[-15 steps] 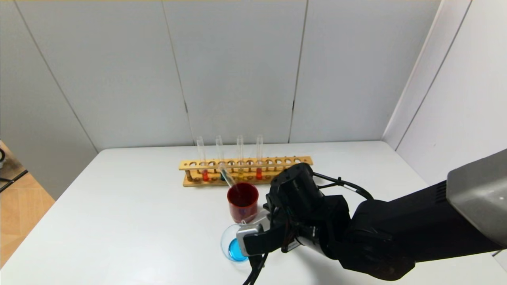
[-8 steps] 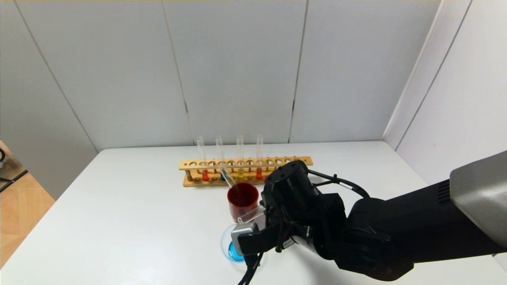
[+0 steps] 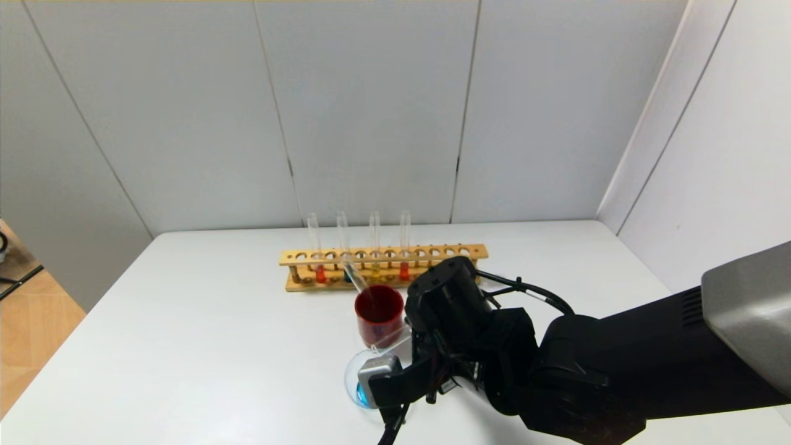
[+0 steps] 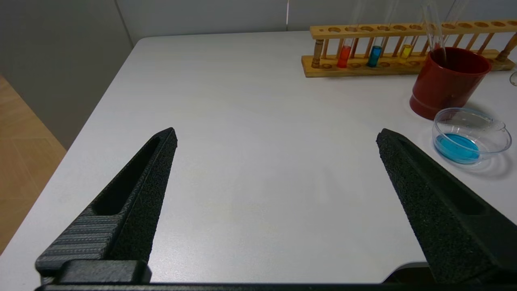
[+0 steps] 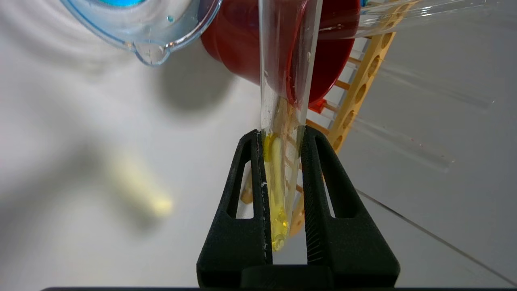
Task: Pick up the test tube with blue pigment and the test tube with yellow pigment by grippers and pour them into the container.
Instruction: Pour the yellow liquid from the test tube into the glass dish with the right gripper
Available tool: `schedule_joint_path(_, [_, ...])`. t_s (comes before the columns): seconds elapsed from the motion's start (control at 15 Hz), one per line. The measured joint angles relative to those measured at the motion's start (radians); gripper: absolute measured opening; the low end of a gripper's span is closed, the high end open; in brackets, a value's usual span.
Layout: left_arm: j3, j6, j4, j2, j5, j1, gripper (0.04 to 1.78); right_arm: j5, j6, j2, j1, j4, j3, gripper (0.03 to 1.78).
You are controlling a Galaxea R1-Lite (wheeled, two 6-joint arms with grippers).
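Two black, grainy-textured fingers (image 5: 258, 194) of the right gripper (image 5: 282, 141) pinch the test tube with yellow pigment (image 5: 282, 101), a slim clear glass tube with a rounded bottom, held tilted so that a thin streak of pale yellow liquid lies along its lower wall between the fingers. Its open end reaches toward the container (image 5: 153, 24), a low clear glass beaker with a small pour spout and a shallow pool of bright blue liquid in it. In the head view the right gripper (image 3: 401, 346), bulky and black with a round housing and looping cables, hangs just above the container (image 3: 355, 377) and partly covers it.

Touching or just beside the container, on its far side, stands an opaque dark red cup (image 3: 378, 314) with an empty glass tube (image 3: 357, 279) leaning in it. Beyond the cup, farther from the container, a long wooden rack (image 3: 383, 258) with a row of round holes holds four upright tubes; among them the test tube with blue pigment (image 4: 374, 54) stands between one with red liquid and one with yellow.

The left gripper (image 4: 274, 137) hovers over the smooth white table (image 4: 242, 141) well away from the container, its wedge-shaped fingers (image 4: 133, 202) spread wide and holding nothing
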Motion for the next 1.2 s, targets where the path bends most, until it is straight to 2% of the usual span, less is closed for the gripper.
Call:
schedule_joint_path(0.4, [0.000,0.000,0.000,0.000,0.000,0.000,1.75,-0.016,-0.038,0.004,0.014,0.017,-0.005,0.32])
schedule_joint_path(0.6, [0.000,0.000,0.000,0.000,0.000,0.000,1.75,-0.040,-0.055,0.002,0.031,0.039,-0.008,0.32])
schedule_joint_path(1.2, [0.000,0.000,0.000,0.000,0.000,0.000,1.75,-0.041,-0.057,0.014,0.026,0.045,-0.020,0.32])
